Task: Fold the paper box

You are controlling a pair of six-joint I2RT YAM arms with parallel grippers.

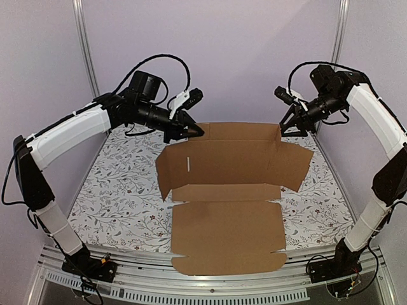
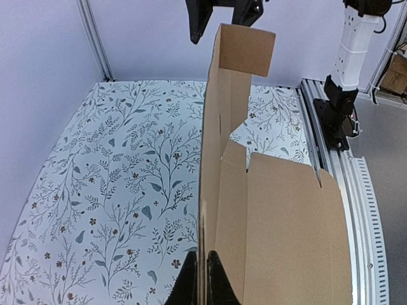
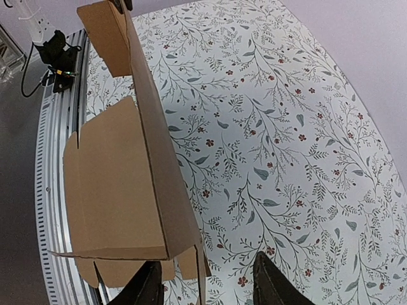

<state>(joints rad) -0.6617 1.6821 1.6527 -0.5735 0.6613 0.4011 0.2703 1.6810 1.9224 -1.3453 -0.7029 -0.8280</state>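
Two robot arms reach over a die-cut sheet of plain brown corrugated cardboard, the paper box (image 1: 222, 232). It lies in the middle of a white bench (image 1: 114, 190) printed with grey leaves. We see the sheet's near panel lying flat, its near edge overhanging the silver metal rail (image 1: 127, 270) at the front. Beyond a crease across the sheet, the far panel stands up from the bench with a flap at each end. The left flap angles toward the near side.

The left end effector (image 1: 191, 131) sits at the far left top corner of that standing panel, clamped on the cardboard. In its wrist view the panel's edge runs straight down into the black fingertips (image 2: 187, 286), which are pressed together on it. The right end effector (image 1: 291, 127) is at the far right top corner. Its fingers are apart and straddle the panel's edge without, as far as we can tell, pressing it.

We judge the task to be at an early stage. The step in hand is standing up the far wall, and no side wall is formed yet. The next move likely calls for the right end effector either to close on its corner or to back away and turn a side flap inward. Meanwhile the left one would need to hold the wall upright so it does not drop flat.
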